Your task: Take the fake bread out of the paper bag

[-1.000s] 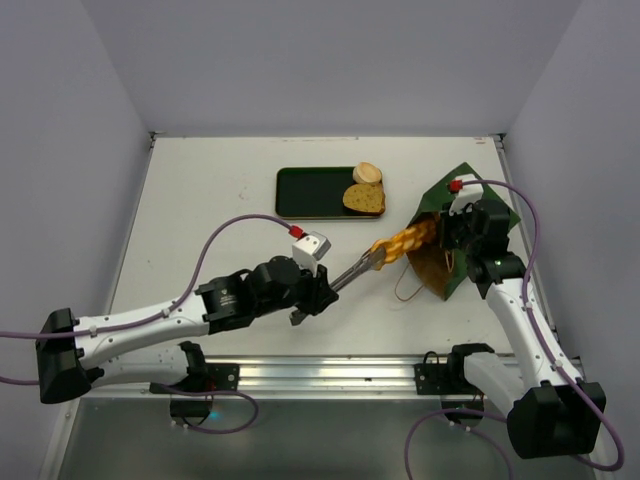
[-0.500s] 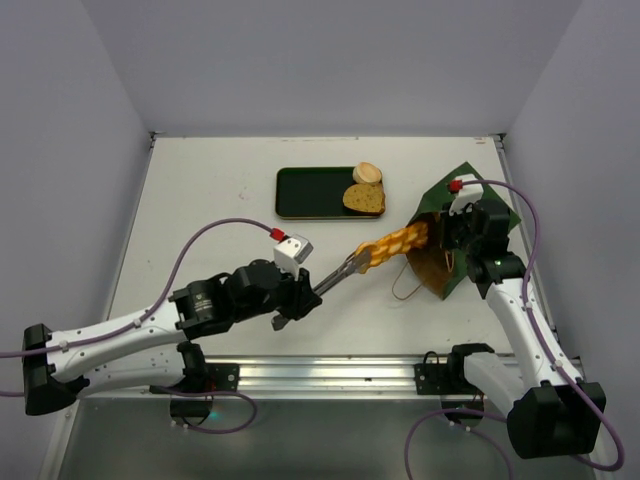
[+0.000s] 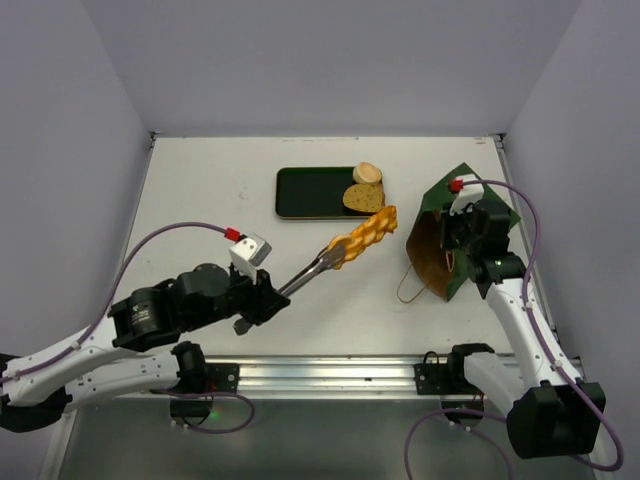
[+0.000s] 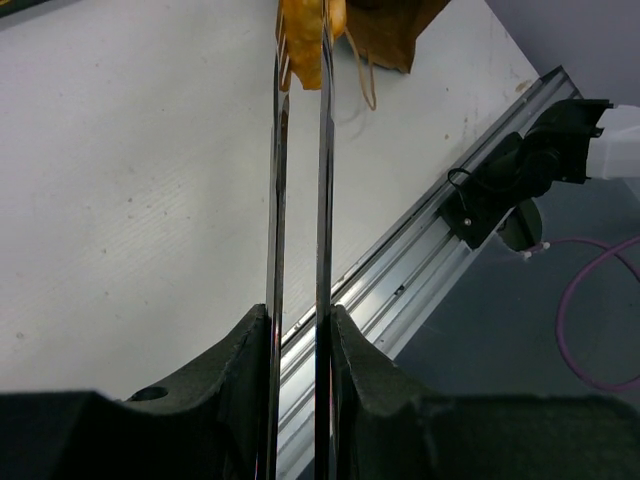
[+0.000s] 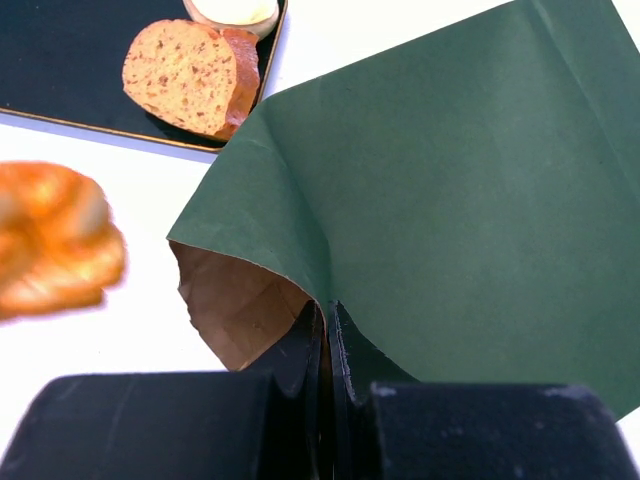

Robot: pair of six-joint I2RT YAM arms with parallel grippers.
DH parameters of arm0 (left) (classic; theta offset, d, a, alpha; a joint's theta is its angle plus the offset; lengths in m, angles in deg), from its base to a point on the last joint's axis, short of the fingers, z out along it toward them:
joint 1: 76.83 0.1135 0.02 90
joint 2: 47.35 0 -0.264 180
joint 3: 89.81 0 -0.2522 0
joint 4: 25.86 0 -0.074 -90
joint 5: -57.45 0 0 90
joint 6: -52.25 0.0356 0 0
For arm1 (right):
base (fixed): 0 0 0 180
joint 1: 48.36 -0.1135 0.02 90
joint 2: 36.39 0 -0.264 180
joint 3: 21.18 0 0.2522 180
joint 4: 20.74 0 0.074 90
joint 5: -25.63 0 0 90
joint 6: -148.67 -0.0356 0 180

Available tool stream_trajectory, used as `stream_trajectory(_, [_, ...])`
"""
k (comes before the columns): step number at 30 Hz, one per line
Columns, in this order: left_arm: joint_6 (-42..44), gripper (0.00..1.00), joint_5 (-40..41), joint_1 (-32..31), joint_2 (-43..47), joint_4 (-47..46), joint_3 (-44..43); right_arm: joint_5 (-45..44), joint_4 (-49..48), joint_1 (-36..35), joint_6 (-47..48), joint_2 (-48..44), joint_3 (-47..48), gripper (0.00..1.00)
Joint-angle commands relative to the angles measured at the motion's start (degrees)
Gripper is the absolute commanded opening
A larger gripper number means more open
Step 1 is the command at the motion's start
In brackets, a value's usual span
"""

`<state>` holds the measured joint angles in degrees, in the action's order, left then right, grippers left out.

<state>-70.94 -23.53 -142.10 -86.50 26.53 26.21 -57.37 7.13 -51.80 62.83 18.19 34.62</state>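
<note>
An orange-yellow braided loaf (image 3: 362, 235) of fake bread hangs clear of the paper bag, pinched in the tips of metal tongs (image 3: 310, 272). My left gripper (image 3: 262, 300) is shut on the tongs' two arms (image 4: 300, 200), and the loaf (image 4: 305, 35) shows at their far end. The dark green paper bag (image 3: 445, 240) lies tilted at the right with its brown mouth facing left. My right gripper (image 5: 328, 325) is shut on the bag's rim (image 5: 300, 270). The loaf (image 5: 55, 240) is a blur left of the bag's mouth. I cannot see into the bag.
A flat dark green tray (image 3: 305, 192) at the back centre carries a brown toast slice (image 3: 364, 198) and a pale bun (image 3: 367, 173) at its right end. The bag's twine handle (image 3: 405, 290) loops onto the table. A metal rail (image 3: 330, 375) runs along the near edge.
My left arm has drawn back to the left, pulling the tongs and the braided loaf out of the bag's mouth toward the tray's front right corner. The right arm and bag stayed put.
</note>
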Motion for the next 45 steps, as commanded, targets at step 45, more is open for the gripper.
stream_trajectory(45, [21.58,0.0,-44.52,55.43,-30.71,-34.94,1.35,1.43,-3.91,0.28,0.32,-2.38,-0.91,0.0])
